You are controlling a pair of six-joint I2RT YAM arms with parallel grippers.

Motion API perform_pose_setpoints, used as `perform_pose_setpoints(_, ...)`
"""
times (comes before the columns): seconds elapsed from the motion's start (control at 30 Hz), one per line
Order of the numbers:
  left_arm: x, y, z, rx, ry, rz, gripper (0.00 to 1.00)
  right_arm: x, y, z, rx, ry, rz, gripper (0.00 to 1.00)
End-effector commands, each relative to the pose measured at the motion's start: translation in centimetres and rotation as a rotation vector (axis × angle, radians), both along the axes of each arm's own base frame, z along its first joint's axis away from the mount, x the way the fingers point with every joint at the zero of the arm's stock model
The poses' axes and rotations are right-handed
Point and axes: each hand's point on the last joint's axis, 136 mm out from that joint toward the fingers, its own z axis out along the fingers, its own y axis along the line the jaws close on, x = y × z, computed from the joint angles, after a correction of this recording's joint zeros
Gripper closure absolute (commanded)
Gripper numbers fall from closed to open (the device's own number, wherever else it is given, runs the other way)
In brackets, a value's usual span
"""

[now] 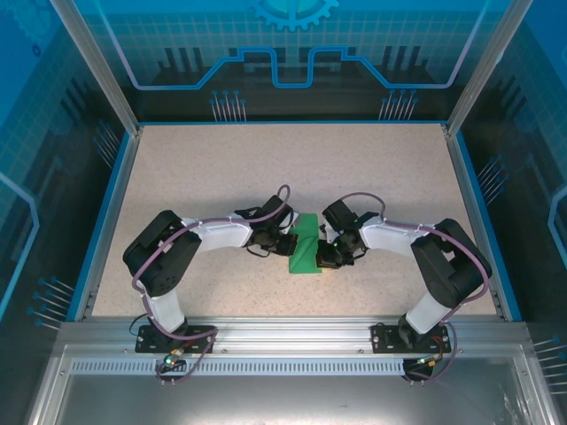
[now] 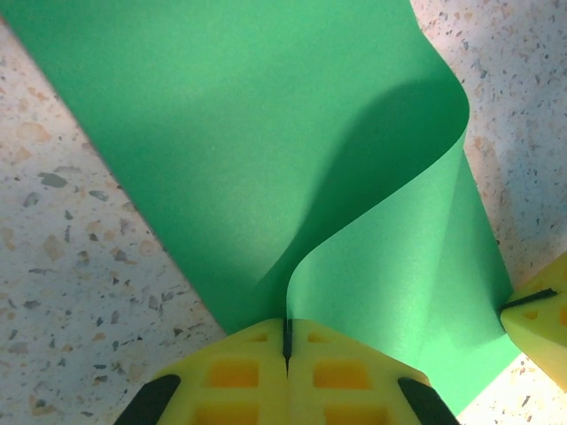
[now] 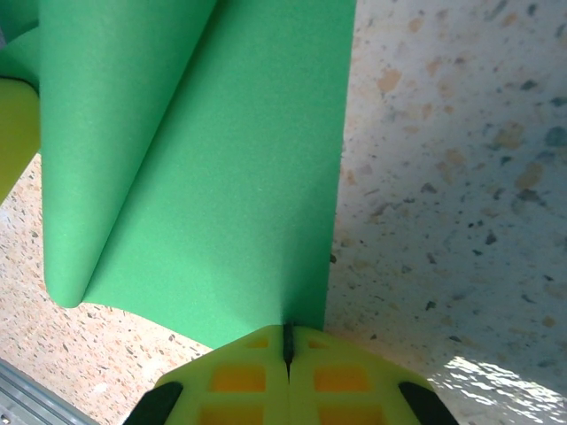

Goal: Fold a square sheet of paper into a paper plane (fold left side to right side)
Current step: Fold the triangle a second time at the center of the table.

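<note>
The square sheet of paper (image 1: 306,249) is a bright green, narrow, doubled-over shape in the middle of the table. My left gripper (image 1: 288,242) meets it from the left and my right gripper (image 1: 326,257) from the right. In the left wrist view the sheet (image 2: 266,133) lies flat and one layer curls up and over; its edge runs into the seam of my shut left gripper (image 2: 287,326). In the right wrist view the paper (image 3: 221,177) rolls up at the left, and my right gripper (image 3: 287,332) is shut on its near edge.
The speckled beige table (image 1: 221,177) stretches all around the paper. Blue-edged transparent walls (image 1: 115,177) bound it at left, right and back. An aluminium rail (image 1: 283,332) with both arm bases runs along the near edge.
</note>
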Motion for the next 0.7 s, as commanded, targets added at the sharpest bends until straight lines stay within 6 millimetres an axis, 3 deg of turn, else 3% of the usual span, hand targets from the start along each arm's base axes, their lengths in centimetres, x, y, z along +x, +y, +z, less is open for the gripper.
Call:
perform_pose_setpoints(0.0,0.8,0.1,0.1,0.011,-0.015,-0.005,0.99,-1.0,-0.4,-0.7,-0.056,0.033,0.028,1.00)
perform_pose_setpoints(0.67,0.4,0.4,-0.9,0.032,0.006,-0.013,0.98,-0.7,0.2,-0.6,-0.037,0.028,0.032,1.00)
